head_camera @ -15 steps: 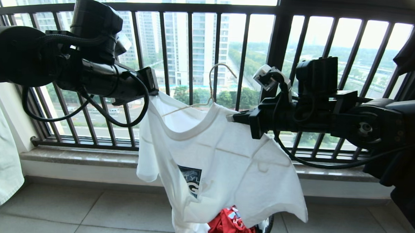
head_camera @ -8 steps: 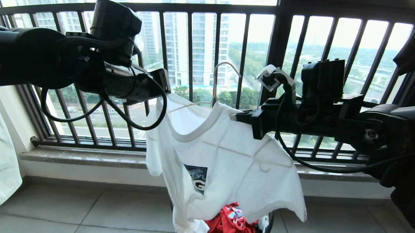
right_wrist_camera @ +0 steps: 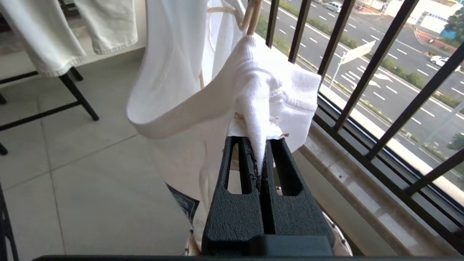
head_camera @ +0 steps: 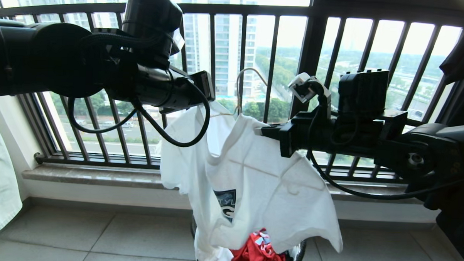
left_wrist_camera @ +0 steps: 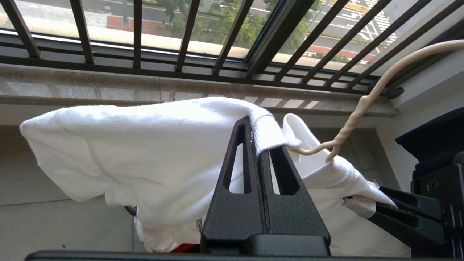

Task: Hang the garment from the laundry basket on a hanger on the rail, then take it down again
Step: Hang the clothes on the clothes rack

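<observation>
Nearest me, my left hand (left_wrist_camera: 258, 145) was clamped on the collar edge of the white T-shirt (head_camera: 253, 185), and my right hand (right_wrist_camera: 261, 145) was pinched tight on a fold at the opposite shoulder. Between them the shirt hung slack in the air, the cream wire hanger (head_camera: 239, 92) threaded through its neck. Below, a red garment (head_camera: 256, 251) lay where the shirt's hem reached. Beyond stood the black window railing (head_camera: 273, 62).

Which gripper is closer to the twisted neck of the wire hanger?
Left. The right gripper grips the garment just beside the hanger neck. The left gripper grips the opposite shoulder, slightly closer to it.
</observation>
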Motion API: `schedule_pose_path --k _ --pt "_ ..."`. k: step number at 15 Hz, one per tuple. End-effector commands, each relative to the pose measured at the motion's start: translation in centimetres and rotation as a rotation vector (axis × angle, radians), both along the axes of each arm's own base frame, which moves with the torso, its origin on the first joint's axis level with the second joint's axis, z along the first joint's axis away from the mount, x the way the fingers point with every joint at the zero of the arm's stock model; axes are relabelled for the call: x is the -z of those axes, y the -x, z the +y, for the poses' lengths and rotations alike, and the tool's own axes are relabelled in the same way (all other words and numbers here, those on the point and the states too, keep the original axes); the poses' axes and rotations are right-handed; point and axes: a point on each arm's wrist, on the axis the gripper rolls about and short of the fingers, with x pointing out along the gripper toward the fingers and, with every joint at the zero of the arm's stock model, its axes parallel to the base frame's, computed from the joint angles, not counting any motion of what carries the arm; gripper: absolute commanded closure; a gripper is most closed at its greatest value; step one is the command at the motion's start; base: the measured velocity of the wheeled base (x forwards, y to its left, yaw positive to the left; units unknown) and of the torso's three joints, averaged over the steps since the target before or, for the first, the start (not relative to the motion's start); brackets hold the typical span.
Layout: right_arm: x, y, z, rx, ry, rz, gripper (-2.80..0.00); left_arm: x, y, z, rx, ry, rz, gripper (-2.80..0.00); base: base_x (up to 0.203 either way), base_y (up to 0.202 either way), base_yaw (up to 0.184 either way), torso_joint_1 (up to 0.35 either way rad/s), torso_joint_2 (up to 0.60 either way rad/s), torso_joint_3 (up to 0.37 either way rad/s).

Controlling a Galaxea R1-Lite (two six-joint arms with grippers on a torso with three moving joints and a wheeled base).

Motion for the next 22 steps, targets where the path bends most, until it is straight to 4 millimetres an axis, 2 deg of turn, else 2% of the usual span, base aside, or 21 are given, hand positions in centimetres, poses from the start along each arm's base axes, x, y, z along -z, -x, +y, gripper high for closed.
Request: schedule_pose_path --k 1,3,10,15,20,22 --pt "1.1 -0.4 0.8 -0.019 -0.024 0.012 0.0 -0.8 -0.1 -0.3 0.003 0.018 -0.026 0.0 0.0 0.0 0.0 0.0 0.0 0.0" --pt "1.6 -0.6 1.2 -0.028 -0.021 0.024 0.0 -1.3 0.2 -0.4 0.013 0.025 -0.042 0.0 0.0 0.0 0.0 0.0 0.0 0.0" --pt "1.1 -1.4 1.7 -0.061 -0.17 -0.001 0.0 -1.9 0.1 -1.0 0.025 0.037 -0.067 0.0 0.0 0.0 0.0 0.0 0.0 0.0" --pt "0.8 -1.2 2.3 -0.079 -0.213 0.02 0.0 -2.8 1.3 -0.6 0.035 0.056 -0.078 0.0 0.0 0.0 0.0 0.0 0.0 0.0" --pt "0.2 -1.2 2.3 -0.097 -0.285 0.059 0.0 -2.0 1.1 -0.8 0.032 0.039 -0.053 0.0 0.0 0.0 0.0 0.0 0.0 0.0" --pt "0.6 -1.5 2.5 -0.103 -0.289 0.077 0.0 -1.8 0.9 -0.8 -0.04 0.013 -0.062 0.0 0.0 0.0 0.0 0.0 0.0 0.0"
